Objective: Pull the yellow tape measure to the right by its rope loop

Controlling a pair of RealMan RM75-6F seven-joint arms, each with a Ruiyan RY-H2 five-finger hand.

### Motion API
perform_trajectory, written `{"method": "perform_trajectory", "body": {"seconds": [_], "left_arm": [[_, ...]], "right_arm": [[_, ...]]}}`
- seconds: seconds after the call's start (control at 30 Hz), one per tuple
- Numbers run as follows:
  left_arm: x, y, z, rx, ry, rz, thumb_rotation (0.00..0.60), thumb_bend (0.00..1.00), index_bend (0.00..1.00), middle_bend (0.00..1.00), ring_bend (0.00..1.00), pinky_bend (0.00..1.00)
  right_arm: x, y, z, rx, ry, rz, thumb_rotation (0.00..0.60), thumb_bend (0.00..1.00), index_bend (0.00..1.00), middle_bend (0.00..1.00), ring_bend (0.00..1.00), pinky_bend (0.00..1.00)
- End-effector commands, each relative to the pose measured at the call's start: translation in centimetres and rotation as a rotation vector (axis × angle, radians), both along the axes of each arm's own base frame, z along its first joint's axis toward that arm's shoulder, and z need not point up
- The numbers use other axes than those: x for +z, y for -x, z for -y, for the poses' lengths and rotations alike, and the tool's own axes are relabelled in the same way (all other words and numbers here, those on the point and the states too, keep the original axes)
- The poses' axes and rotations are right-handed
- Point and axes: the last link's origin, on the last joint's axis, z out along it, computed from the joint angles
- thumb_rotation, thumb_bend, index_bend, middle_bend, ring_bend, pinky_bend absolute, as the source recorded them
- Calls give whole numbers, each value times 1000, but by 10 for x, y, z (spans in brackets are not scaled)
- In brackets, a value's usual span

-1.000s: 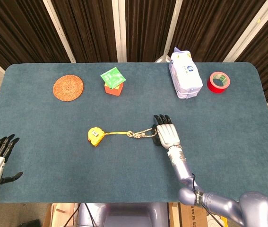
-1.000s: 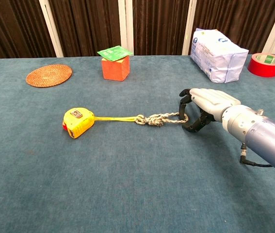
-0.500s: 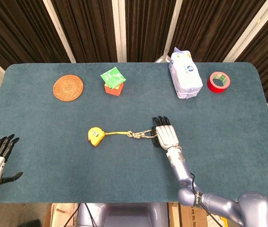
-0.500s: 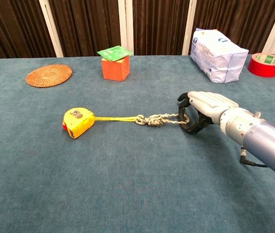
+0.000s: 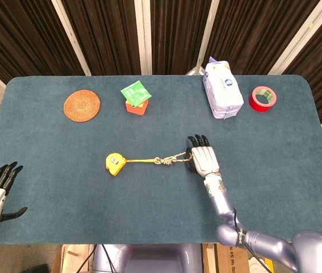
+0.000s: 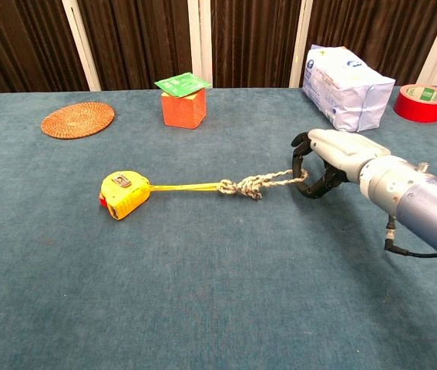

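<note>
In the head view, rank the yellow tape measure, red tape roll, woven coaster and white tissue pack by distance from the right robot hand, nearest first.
1. White tissue pack, up beyond the right robot hand.
2. Yellow tape measure, to its left along the rope.
3. Red tape roll, far right; close to the tape measure, hard to call.
4. Woven coaster, far left.

Yellow tape measure (image 6: 124,193) lies flat, left of frame centre on the table. Knotted rope loop (image 6: 268,183) stretches right from it, taut.

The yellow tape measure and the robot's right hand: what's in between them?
A knotted rope and thin yellow strap run from the yellow tape measure to the right hand, whose fingers hook the rope's loop. The chest view shows it best.
</note>
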Motion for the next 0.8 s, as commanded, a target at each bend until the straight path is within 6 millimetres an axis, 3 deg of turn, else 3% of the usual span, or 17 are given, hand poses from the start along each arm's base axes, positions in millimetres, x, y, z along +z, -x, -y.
{"method": "perform_trajectory", "body": {"seconds": [0.03, 0.8], "left_arm": [[0, 0, 0, 0, 0, 0, 600, 0, 0, 0, 0, 0], [0, -1, 1, 3, 4, 5, 600, 0, 0, 0, 0, 0]], "right_arm": [[7, 3, 2, -9, 15, -4, 600, 471, 614, 153, 0, 0], [34, 13, 3, -38, 67, -22, 600, 472, 620, 153, 0, 0]]}}
